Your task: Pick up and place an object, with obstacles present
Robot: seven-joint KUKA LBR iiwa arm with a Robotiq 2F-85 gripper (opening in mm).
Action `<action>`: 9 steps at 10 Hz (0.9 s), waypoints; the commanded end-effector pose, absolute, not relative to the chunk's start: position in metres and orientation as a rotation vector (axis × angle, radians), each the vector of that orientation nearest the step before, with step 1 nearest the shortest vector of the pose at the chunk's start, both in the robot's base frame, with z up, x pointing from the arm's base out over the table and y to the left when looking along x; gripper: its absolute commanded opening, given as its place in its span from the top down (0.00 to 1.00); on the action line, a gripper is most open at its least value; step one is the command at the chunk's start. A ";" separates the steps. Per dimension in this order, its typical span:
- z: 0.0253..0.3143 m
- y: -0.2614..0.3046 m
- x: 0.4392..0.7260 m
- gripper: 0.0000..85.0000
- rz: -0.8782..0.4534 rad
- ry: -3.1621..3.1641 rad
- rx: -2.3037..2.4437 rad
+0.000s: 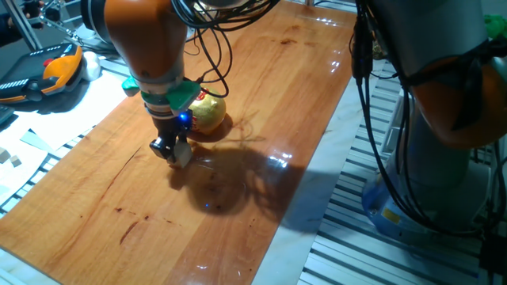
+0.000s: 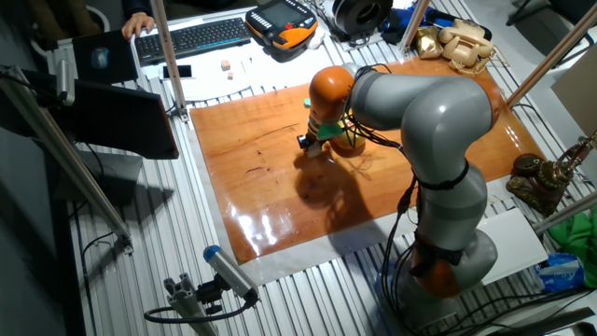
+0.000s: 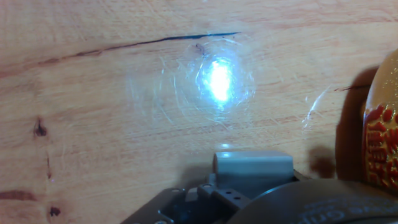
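Bright overhead light. The glossy tabletop [image 1: 261, 103] shows white glare streaks toward the upper right of one fixed view; the arm's soft shadow pools at centre. In the hand view a hot glare spot sits mid-frame, and everything looks soft and blurred.

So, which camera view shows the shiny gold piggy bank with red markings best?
One fixed view shows the shiny gold piggy bank with red markings best: its rounded body is visible just behind the gripper. The hand view catches only its edge with red markings at the right. In the other fixed view it is small and mostly hidden by the arm.
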State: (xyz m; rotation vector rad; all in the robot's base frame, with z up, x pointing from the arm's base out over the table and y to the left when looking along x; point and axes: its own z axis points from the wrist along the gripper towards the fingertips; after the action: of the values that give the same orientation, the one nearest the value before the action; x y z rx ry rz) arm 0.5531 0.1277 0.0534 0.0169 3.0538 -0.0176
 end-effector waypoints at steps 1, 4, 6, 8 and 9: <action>0.053 0.128 0.553 0.40 -0.017 3.050 0.022; 0.053 0.128 0.553 0.20 -0.019 3.046 0.026; 0.059 0.129 0.555 0.20 -0.008 3.060 0.022; 0.073 0.131 0.554 0.20 -0.003 3.058 0.039; 0.081 0.133 0.553 0.20 0.003 3.055 0.051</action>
State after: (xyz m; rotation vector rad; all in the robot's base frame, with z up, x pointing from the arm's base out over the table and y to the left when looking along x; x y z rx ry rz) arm 0.5526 0.1327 0.0817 0.0541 3.0538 0.0037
